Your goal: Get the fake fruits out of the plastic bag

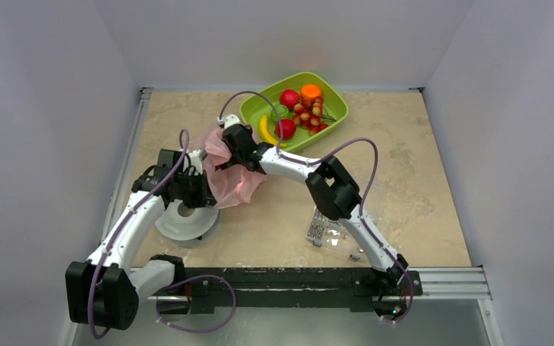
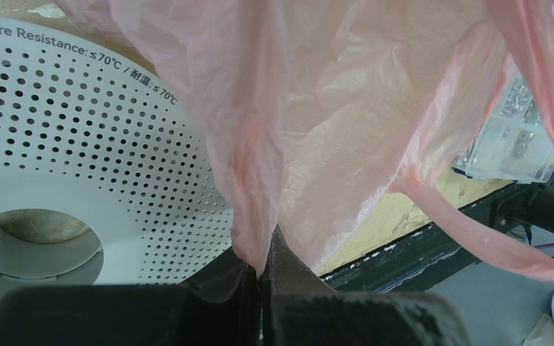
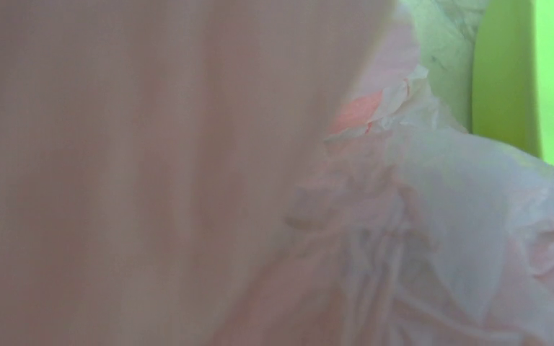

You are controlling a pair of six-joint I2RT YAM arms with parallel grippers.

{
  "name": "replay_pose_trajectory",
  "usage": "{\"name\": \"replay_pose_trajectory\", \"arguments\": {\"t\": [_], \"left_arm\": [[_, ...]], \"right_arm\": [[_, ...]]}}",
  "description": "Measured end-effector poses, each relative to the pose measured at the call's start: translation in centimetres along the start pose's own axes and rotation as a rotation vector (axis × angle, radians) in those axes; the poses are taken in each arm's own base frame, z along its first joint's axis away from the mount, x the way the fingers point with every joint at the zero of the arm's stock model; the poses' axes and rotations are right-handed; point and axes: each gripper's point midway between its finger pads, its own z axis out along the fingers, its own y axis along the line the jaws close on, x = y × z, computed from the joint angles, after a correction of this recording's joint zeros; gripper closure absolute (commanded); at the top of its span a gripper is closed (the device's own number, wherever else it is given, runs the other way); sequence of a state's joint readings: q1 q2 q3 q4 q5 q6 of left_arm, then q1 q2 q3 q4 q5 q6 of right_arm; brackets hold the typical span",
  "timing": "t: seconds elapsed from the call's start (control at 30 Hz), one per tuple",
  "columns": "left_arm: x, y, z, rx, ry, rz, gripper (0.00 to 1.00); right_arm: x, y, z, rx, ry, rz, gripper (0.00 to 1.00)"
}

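Beside the green plastic tray (image 1: 335, 108), left gripper (image 2: 263, 265) pinched the thin translucent pink plastic bag (image 1: 234, 184); right gripper (image 1: 234, 148) finger state was unreadable, buried in film. Pulling could tear it.

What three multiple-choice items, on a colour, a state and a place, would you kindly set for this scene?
1. The plastic bag is: A blue; B pink; C black.
2. The left hand is: A open; B holding a fruit; C shut on the plastic bag.
3. The banana lies: A in the green tray; B inside the plastic bag; C in the left hand.
Answers: 1 B, it is translucent pink in every view. 2 C, the left wrist view shows it pinching a fold. 3 A, the top view shows it there.
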State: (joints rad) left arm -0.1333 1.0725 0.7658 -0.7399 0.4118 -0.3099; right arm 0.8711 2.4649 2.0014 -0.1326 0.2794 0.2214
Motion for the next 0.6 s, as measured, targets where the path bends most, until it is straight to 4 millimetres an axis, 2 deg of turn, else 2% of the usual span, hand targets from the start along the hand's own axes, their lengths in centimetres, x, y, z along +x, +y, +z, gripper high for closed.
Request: {"name": "replay_pose_trajectory", "arguments": {"t": [0.17, 0.3, 0.43, 0.6], "left_arm": [[0.0, 0.0, 0.0, 0.000, 0.000, 0.000, 1.00], [0.0, 0.0, 0.0, 0.000, 0.000, 0.000, 1.00], [0.0, 0.0, 0.0, -0.001, 0.000, 0.000, 1.00], [0.0, 0.1, 0.0, -0.008, -0.001, 0.000, 1.00]], "right_arm": [[0.3, -0.4, -1.2, 0.009, 0.043, -0.014, 0.23], [0.8, -0.3, -1.3, 0.000, 0.068, -0.019, 0.50], [0.0, 0.5, -0.9, -0.031, 0.055, -0.011, 0.77], [-0.2, 1.2, -0.9, -0.065, 0.049, -0.007, 0.93]]}}
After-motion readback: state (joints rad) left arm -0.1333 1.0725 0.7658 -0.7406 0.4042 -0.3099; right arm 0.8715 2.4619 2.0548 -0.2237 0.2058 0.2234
